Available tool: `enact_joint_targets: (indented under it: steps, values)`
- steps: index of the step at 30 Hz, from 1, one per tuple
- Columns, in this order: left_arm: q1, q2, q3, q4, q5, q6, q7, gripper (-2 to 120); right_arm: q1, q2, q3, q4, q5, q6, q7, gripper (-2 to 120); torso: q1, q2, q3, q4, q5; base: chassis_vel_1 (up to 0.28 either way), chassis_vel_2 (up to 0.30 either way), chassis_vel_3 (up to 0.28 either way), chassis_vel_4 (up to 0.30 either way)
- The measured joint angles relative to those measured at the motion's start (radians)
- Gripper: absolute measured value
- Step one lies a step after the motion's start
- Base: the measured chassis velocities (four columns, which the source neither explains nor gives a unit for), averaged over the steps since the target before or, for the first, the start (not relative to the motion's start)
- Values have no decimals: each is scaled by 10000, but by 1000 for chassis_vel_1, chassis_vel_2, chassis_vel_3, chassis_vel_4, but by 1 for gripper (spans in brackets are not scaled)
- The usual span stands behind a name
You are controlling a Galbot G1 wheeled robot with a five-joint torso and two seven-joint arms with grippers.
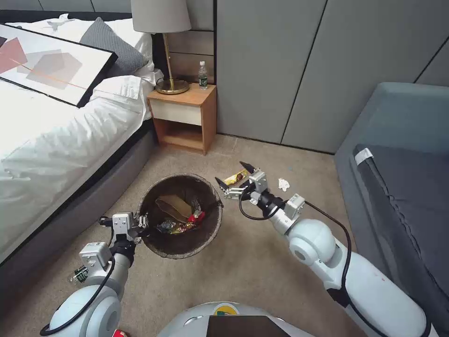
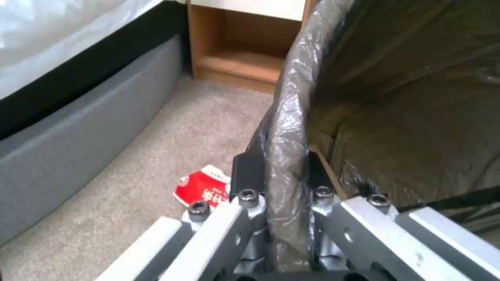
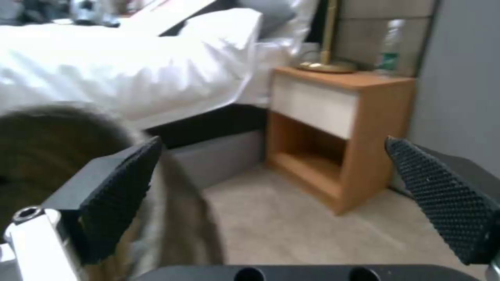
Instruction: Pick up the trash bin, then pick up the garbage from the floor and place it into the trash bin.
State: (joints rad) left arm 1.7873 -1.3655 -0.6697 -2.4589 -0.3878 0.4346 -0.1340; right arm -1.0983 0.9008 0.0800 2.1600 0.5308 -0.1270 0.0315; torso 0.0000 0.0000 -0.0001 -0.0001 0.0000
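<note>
Between left pincer (image 2: 281,175) tips (clamped): trash bin (image 2: 291,117) rim

Head view: high, facing forward and down at the carpet (image 1: 262,262).
Left wrist view: close against the trash bin (image 2: 291,128) rim.
Right wrist view: low, facing the nightstand (image 3: 333,128).
Shared: nightstand, bed (image 1: 51,140).

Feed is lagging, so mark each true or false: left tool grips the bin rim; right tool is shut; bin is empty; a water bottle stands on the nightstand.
1. Left tool grips the bin rim: true.
2. Right tool is shut: false, its fingers are spread wide, holding nothing.
3. Bin is empty: false, wrappers lie inside.
4. A bottle stands on the nightstand: true.
</note>
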Motion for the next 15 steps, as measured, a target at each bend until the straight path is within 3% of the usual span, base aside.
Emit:
enact_joint_targets:
  steps: [15]
  values:
    - [18, -24, -122, -54, -5, -38, 9, 2, -2545, 1280, 1930, -310, -2410, 1002, 96, 100, 0, 0, 0, 2, -1, 0, 0, 0, 0]
